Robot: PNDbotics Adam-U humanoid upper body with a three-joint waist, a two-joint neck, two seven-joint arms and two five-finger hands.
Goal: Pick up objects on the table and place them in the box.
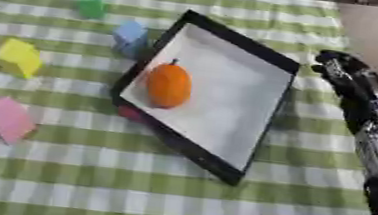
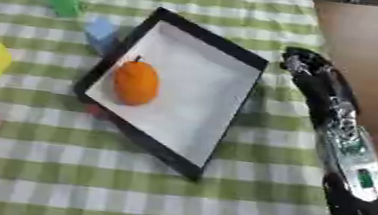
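Black-rimmed box (image 1: pixel 234 44) w/ white floor sits tilted mid-table on green/white checked cloth (image 1: pixel 130 194). Orange fruit (image 1: pixel 169 85) w/ short stem lies inside, near box's left wall. Outside, left of box: blue block (image 1: pixel 130 38) just beside the rim, green block (image 1: pixel 89 1) further back, yellow block (image 1: pixel 18 57), pink block (image 1: pixel 7 119) well apart to the left. Small red bit (image 1: pixel 130 113) peeks out at box's lower-left rim. Right hand (image 2: pixel 307 66) hangs right of box, off the rim; fingers blurred, can't tell open or closed, nothing seen in it.
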